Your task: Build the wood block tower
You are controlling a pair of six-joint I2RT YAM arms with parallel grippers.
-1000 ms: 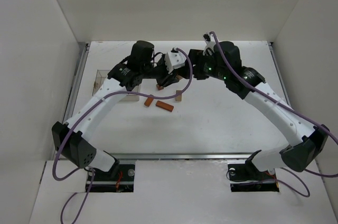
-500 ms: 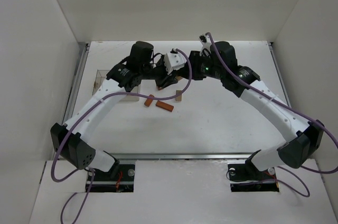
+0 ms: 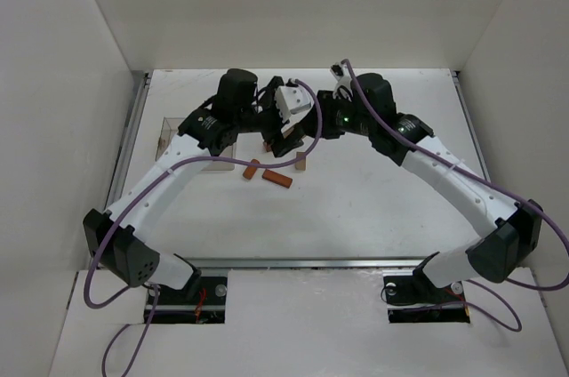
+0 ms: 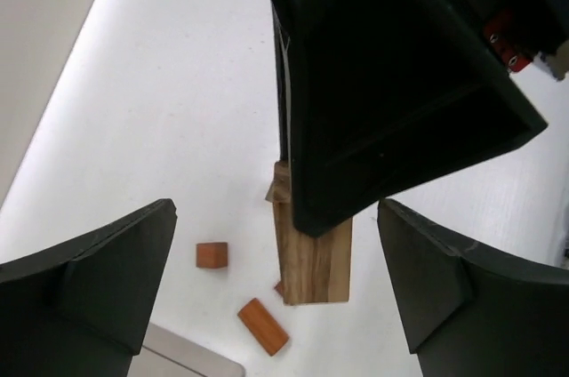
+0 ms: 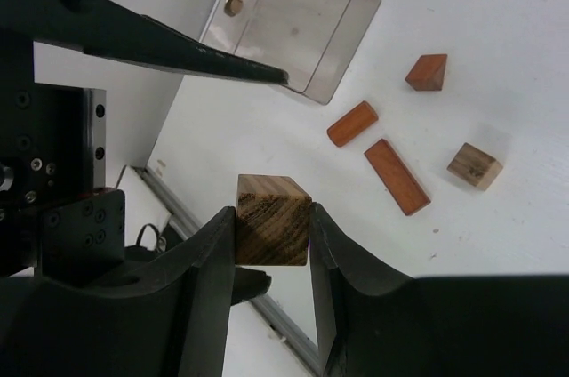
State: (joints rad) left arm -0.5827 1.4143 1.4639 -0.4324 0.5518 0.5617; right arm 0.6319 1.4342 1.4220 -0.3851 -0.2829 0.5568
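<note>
In the right wrist view my right gripper (image 5: 271,217) is shut on a tan, dark-grained wood block (image 5: 272,197), held above the table. In the left wrist view that block (image 4: 313,261) hangs between the wide-apart fingers of my open left gripper (image 4: 276,210), which touch nothing. Loose on the table below lie a reddish bar (image 5: 396,176), a short rounded reddish piece (image 5: 352,124), a reddish wedge (image 5: 428,72) and a small tan cube (image 5: 474,166). From above, the left gripper (image 3: 272,132) and the right gripper (image 3: 307,128) meet at the table's middle back.
A clear plastic box (image 5: 293,30) stands left of the loose blocks, with a small round tan piece (image 5: 234,4) inside it. From above the box (image 3: 191,141) sits under the left arm. White walls close in the table on three sides.
My left gripper has opened and let go of the tan block. The right gripper has shut on that block, and the right arm has shifted slightly to the left.
</note>
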